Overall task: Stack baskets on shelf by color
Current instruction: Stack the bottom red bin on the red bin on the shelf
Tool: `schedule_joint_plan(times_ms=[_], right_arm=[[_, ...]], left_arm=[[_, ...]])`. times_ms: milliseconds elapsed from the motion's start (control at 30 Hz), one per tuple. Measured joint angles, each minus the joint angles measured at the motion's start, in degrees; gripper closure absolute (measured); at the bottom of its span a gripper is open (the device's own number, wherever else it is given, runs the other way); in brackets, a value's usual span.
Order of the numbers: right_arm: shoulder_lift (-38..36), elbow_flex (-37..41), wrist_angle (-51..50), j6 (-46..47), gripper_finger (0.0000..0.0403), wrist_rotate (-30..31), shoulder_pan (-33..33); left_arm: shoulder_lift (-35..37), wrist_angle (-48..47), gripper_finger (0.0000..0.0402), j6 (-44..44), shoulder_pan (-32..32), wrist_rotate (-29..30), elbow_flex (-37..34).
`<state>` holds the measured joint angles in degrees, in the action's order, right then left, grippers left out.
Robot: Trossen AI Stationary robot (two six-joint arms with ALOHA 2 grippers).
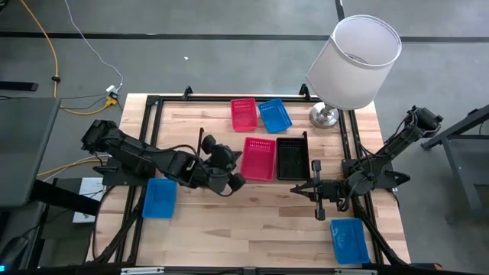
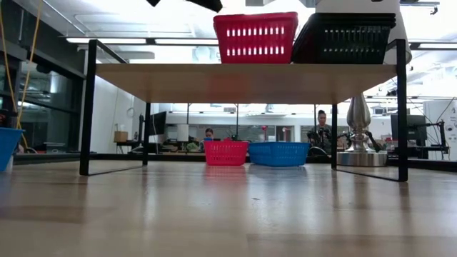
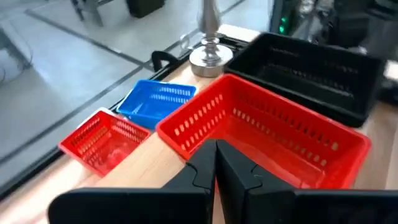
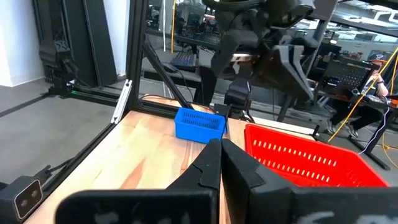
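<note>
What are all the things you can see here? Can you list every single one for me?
red baskets: two, red; one on the shelf top, one on the table by the far edge.
blue baskets: three, blue; one beside the far red one, one near the left arm, one near the right arm.
black basket: one showing, black; on the shelf beside the red one.
shelf: one, light wood top, black legs; mid-table.
lamp: one, white shade, silver base; far right corner.
table: one, light wood.
people: three, far off in the room.
left gripper: one, dark, shut; by the shelf's red basket.
right gripper: one, dark, shut; near the black basket.
</note>
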<state>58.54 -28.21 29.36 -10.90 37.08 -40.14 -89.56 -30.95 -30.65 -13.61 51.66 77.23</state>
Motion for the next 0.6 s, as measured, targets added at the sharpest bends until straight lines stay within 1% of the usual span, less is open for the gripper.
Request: schedule_joint_plan(times_ms=[133,233,300,400,500,600], right_arm=[[0.00,0.00,-0.28,0.08,0.0403,0.00,0.00],[0.00,0.00,-0.45,0.14,0.0403,0.00,0.00],[0.00,0.00,-0.45,0.06,0.0403,0.00,0.00],[0.00,0.00,-0.45,-0.04,0.0403,0.00,0.00],[0.00,0.00,-0.45,0.00,0.0403,0.00,0.00],[0.00,0.00,-0.45,0.36,0.0403,0.00,0.00]], left_arm=[[-0.03,-4.22,0.0401,0.34,0.04,-0.51,-0.01],[-0.04,-9.72,0.0401,-3.89,-0.08,-0.96,-0.04],[-0.04,-12.10,0.0401,-6.03,-0.24,-2.68,-0.05],[-0.04,-11.20,0.0401,-6.65,-0.35,-6.90,-1.64],[-0.09,-9.21,0.0401,-6.69,-0.24,-12.62,-3.94],[-0.41,-5.45,0.0401,-6.69,0.35,-15.42,-6.75]])
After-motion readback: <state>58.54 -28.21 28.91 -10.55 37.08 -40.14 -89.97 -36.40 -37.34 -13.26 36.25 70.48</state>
